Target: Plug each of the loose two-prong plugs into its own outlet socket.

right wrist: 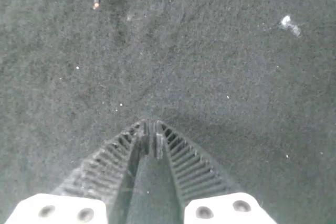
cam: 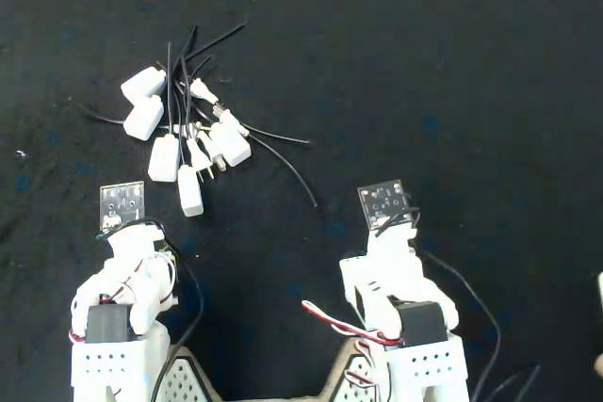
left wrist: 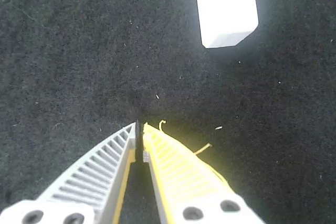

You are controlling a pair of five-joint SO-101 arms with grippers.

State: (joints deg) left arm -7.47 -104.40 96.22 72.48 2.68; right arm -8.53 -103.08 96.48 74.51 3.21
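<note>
High view: plugs (cam: 209,143) and white outlet sockets (cam: 143,105) are lying tangled on the surface (cam: 452,91) ahead of the left arm, none evidently mated, so all plugging is seemingly remaining. Left wrist view: the left pincer (left wrist: 139,129) is sitting pressed together near one socket block (left wrist: 227,6). Right wrist view: the right pincer (right wrist: 151,127) is resting pressed together, empty

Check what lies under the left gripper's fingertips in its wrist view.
Bare black cloth lies beneath the shut left gripper. A white block rests on the cloth beyond the tips, apart from them. The patch directly below the fingers is covered by them.
</note>
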